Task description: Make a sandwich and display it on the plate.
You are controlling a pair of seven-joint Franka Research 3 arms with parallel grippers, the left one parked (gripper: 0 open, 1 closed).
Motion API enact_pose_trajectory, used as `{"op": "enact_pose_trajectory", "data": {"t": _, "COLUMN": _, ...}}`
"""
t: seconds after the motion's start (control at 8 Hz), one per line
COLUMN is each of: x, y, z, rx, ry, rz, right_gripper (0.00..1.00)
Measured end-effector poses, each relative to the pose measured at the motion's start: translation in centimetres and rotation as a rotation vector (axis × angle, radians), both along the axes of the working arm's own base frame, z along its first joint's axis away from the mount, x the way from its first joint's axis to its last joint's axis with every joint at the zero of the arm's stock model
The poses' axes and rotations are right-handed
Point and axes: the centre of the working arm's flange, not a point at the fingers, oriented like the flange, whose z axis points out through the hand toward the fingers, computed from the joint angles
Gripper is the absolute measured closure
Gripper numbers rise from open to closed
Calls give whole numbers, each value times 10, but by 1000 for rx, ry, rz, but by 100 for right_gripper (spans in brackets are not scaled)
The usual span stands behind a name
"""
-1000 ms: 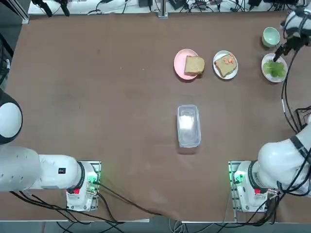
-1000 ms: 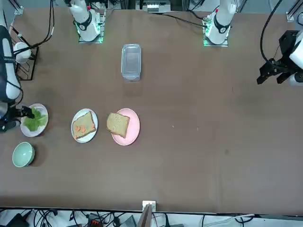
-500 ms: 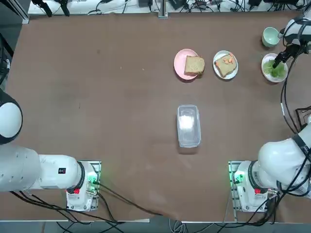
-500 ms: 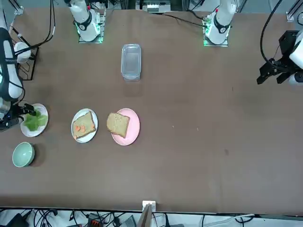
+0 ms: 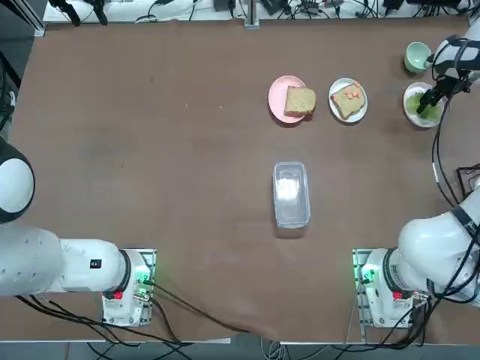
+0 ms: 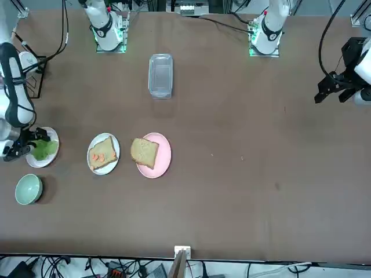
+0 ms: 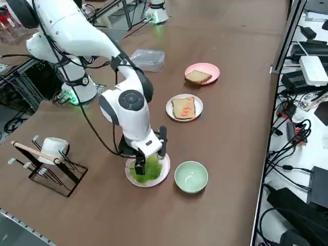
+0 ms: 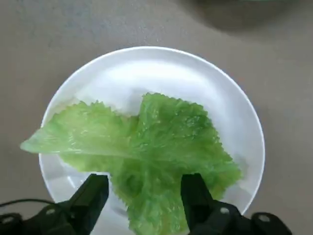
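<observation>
- Lettuce leaf [image 8: 146, 152]: one green leaf lying flat on a white plate [image 8: 230, 103], at about 2 o'clock from the desk's centre in the top view, near the desk's right edge.
- Right gripper [image 8: 144, 196]: directly over the leaf, pointing down; its two fingers [image 8: 93, 196] stand apart, one on each side of the leaf's near lobe, with nothing clamped between them. Whether the tips touch the leaf cannot be told.
- Pale-green bowl [image 5: 418, 55]: empty, just beside the lettuce plate at its 12 o'clock in the top view.
- Bread slice with orange bits [image 5: 348, 100]: lies on a second white plate [image 5: 334, 88], at 9 o'clock from the lettuce plate and apart from it.
- Plain bread slice [image 5: 300, 100]: lies on a pink plate [image 5: 277, 97], overhanging its right rim, just beside the second white plate at its 9 o'clock.
- Clear lidded container [image 5: 291, 193]: at the centre of the desk [image 5: 150, 150], at 6 o'clock from the pink plate and well apart from it.
- Rack with a white cup [image 7: 51, 148]: stands near the desk's corner in the right side view, at 9 o'clock from the lettuce plate.
</observation>
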Motion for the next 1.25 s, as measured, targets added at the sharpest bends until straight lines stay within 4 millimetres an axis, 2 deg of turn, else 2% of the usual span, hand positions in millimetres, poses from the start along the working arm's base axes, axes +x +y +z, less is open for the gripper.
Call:
{"op": "enact_pose_trajectory", "data": {"t": 0.12, "x": 0, "y": 0, "z": 0, "rx": -1, "ry": 0, "rz": 2, "right_gripper": 19}}
{"op": "enact_pose_trajectory", "data": {"t": 0.38, "x": 1, "y": -1, "z": 3, "rx": -5, "ry": -5, "rz": 5, "right_gripper": 61}}
{"op": "enact_pose_trajectory", "data": {"t": 0.5, "x": 1, "y": -2, "z": 6, "rx": -6, "ry": -8, "rz": 8, "right_gripper": 79}}
{"op": "enact_pose_trajectory", "data": {"t": 0.62, "x": 1, "y": -4, "z": 7, "rx": -7, "ry": -10, "rz": 15, "right_gripper": 88}}
{"op": "enact_pose_trajectory", "data": {"t": 0.75, "x": -1, "y": -8, "z": 8, "rx": -8, "ry": -11, "rz": 17, "right_gripper": 94}}
{"op": "enact_pose_trajectory", "data": {"t": 1.0, "x": 1, "y": -15, "z": 18, "rx": -18, "ry": -27, "rz": 13, "right_gripper": 94}}
{"op": "enact_pose_trajectory", "data": {"t": 1.25, "x": 9, "y": -17, "z": 47, "rx": -35, "ry": -58, "rz": 17, "right_gripper": 94}}
